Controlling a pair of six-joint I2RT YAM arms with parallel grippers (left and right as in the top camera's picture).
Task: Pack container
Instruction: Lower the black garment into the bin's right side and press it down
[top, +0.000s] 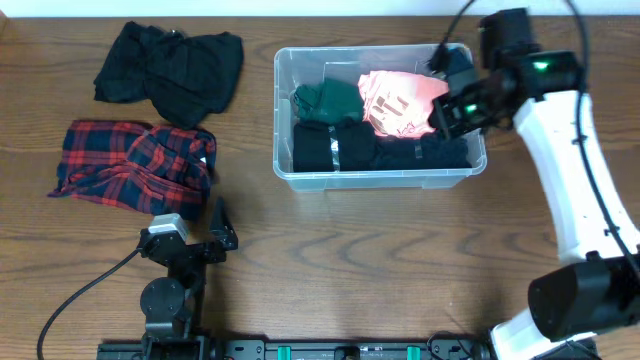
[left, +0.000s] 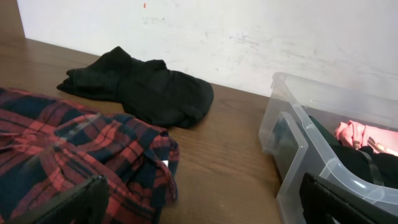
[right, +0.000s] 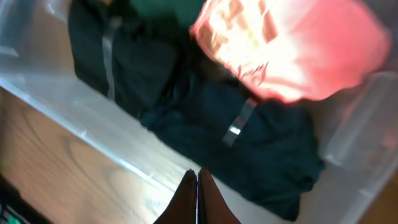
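The container (top: 380, 178) sits right of centre toward the worktop's far edge, its long axis parallel to that edge. My right gripper (right: 197, 193) hangs over its right end, fingers pressed together on nothing, with the bin's interior directly below and running leftward. My left gripper (top: 222, 228) is spread wide and empty by the near edge, and is nearer the unpacked plaid shirt (top: 130, 165).

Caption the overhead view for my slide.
Shut right gripper over the clear container of black, green and pink clothes; red plaid shirt and black garment outside, near the open left gripper.
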